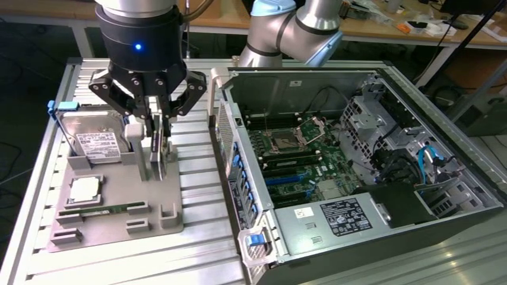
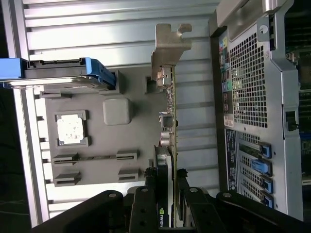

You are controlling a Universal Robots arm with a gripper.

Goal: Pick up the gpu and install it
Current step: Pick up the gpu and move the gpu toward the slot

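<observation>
Because the gpu is a rigid circuit-board card with exposed components, a fan cooler and a thin metal end bracket, treat it as light to moderate in weight, stiff, and fragile. It probably does not flex under a grip. Pressure on the fan or on small board parts could cause damage, however, and the smooth faces may slip if the pinch is weak. Take hold across the two flat faces, clear of the bracket and of the connector edge.

The gpu stands on edge at a slot of the grey fixture tray, in the left centre of the exterior view, just to the exterior view's right of the hard drive. The tray lies on the slatted table, beside the open computer case, which stands in the right half of the frame.

The gripper hangs directly above the card in the upper left of the frame and reaches down over both faces. In the wrist view the card appears edge-on, between the opening fingers, one beside each face, at the end away from the bracket. Whether the lower edge sits in the slot or clear of it cannot be told.
</observation>
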